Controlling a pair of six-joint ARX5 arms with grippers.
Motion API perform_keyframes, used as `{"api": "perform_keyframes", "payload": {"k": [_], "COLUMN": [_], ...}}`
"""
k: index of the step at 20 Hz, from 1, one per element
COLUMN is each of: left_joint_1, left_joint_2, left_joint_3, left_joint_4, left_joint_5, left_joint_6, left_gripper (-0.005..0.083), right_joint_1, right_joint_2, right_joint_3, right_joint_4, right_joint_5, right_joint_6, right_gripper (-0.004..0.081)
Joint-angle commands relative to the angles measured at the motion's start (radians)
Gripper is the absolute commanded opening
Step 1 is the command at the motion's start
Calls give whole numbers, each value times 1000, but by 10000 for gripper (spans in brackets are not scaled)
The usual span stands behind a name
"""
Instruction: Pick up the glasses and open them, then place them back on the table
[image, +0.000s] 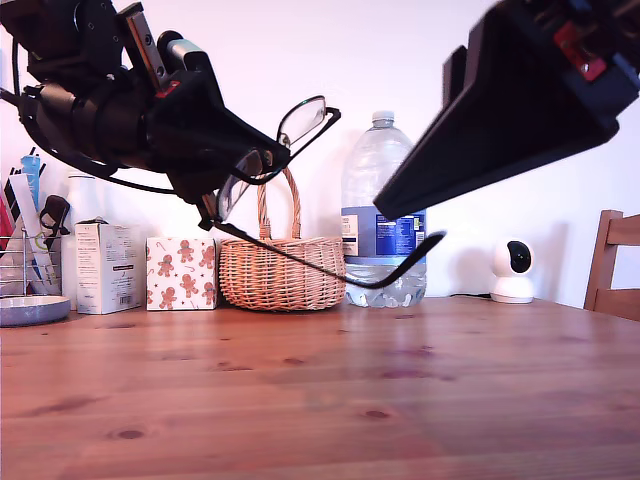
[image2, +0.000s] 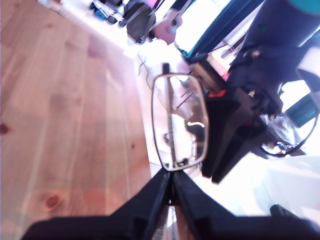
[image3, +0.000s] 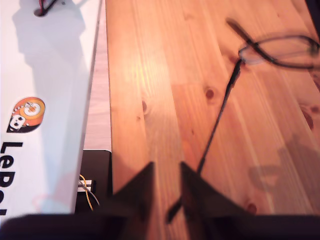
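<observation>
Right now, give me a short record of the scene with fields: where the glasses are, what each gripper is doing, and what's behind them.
glasses: held in the air above the table, one temple arm swung out toward the exterior view's right
first gripper: jaws shut on the glasses frame beside a lens
second gripper: jaws slightly apart, the temple arm's tip just beside them; contact unclear
table: nothing under the glasses
background: wicker basket, water bottle, gingerbread-print box, white camera
</observation>
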Motion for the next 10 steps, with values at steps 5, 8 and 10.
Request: {"api": "perform_keyframes", "payload": {"k": [5,8,10], "left_joint_1": [-3,-3,-3], "left_joint_2": [12,12,12], "left_joint_3": [16,16,16], "left_joint_4": [4,1,0], "left_joint_5": [10,-26,-57], "left_joint_6": [5,4,4], "left_gripper": [-21,-21,-21], "right_joint_1": [6,6,6], "right_joint_2": [8,8,8], "right_joint_3": [-1,-1,-1], "right_joint_4": [30,52,50], "right_joint_5": [-3,45,79], "right_joint_6": [1,0,3], "right_gripper": [354,364,378]}}
